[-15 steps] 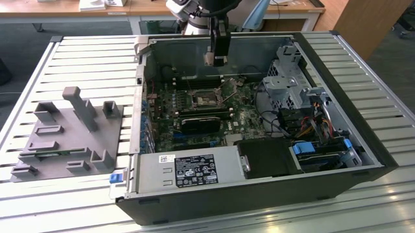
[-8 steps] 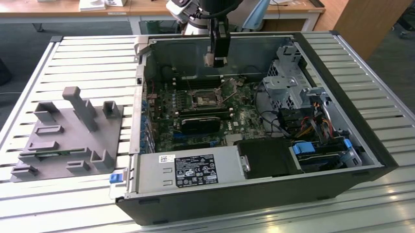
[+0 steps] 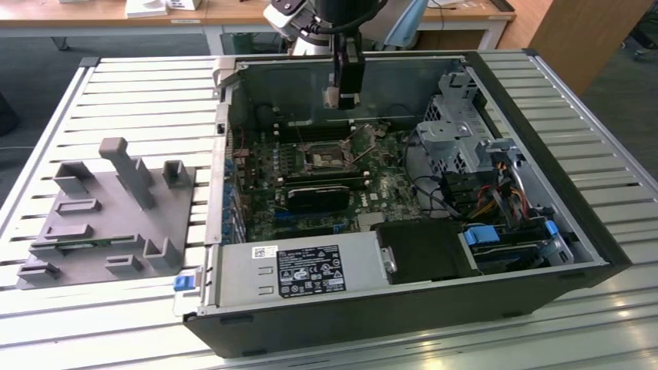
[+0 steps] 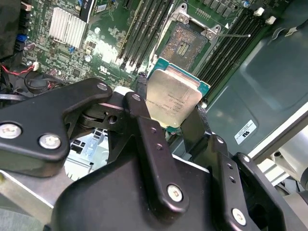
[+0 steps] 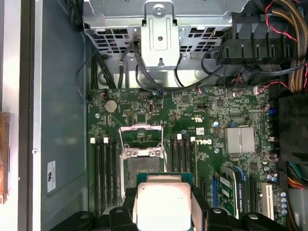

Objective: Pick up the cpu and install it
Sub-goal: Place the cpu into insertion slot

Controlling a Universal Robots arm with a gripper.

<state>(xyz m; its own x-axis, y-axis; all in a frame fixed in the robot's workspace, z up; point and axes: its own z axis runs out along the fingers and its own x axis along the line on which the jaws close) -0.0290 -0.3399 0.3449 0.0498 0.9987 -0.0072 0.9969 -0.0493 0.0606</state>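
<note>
The jaws are pinching the cpu (image 4: 173, 98) by two opposite edges, one black finger (image 4: 144, 130) on either side, so the chip sits between the jaw tips and clear of the board. Its silvery top plate faces back towards the wrist cameras, with the green rim showing around it. It is near enough square that no long axis can be told. In the first wrist view its edges run square with the frame of the open socket (image 5: 142, 159), which lies just beyond the jaw tips on the motherboard (image 5: 216, 125), flanked by memory slots (image 5: 182, 154). In the exterior view the jaws hang inside the open computer case (image 3: 411, 308) on the slatted counter (image 3: 144, 100), well apart from the grey tray (image 3: 103, 223).
</note>
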